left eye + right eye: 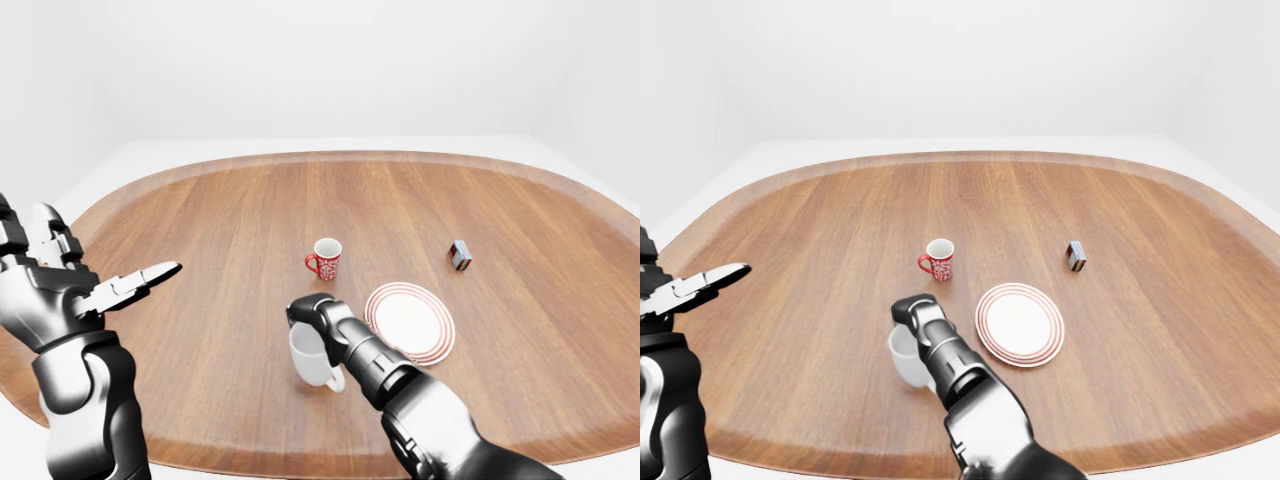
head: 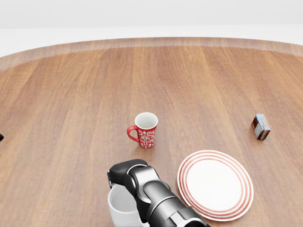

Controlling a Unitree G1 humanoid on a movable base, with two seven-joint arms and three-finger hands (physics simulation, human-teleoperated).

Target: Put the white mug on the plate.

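Right hand [image 1: 312,318] grips the white mug [image 1: 312,360]; left hand [image 1: 75,280] hangs spread, empty.

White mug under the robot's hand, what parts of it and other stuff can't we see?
- Glossy white ceramic mug: rim and inside partly hidden by the right hand, every view.
- Right hand's fingers: grip unclear, hidden behind its own knuckles.
- Small box: label too small.
- Left hand: cut off in head view.
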